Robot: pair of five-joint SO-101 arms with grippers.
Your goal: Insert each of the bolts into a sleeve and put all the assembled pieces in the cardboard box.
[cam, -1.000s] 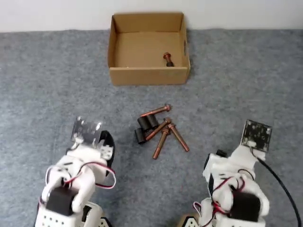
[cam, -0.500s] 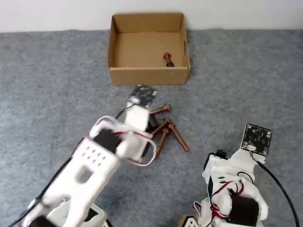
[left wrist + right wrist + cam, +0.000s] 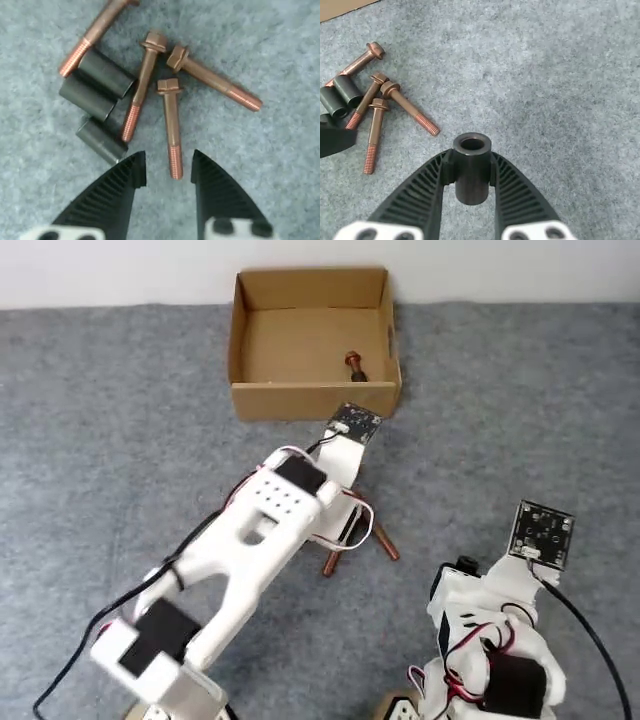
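The left gripper is set open astride the threaded end of a copper-coloured hex-head steel bolt. A black cylindrical sleeve is clamped in the right gripper. On closing, the neighbouring bolt, apparently touching, could be dragged along.

bolts lie beside sleeves, before the box.

- the bolts are copper coloured.
- every sleeve is dull black.
- the box is plain brown cardboard.
- the table cover is grey with a fine speckled grain.
- the arms are white, with black motor blocks and red and white wires.
- the left gripper and the right gripper have black fingers with fine ridges.
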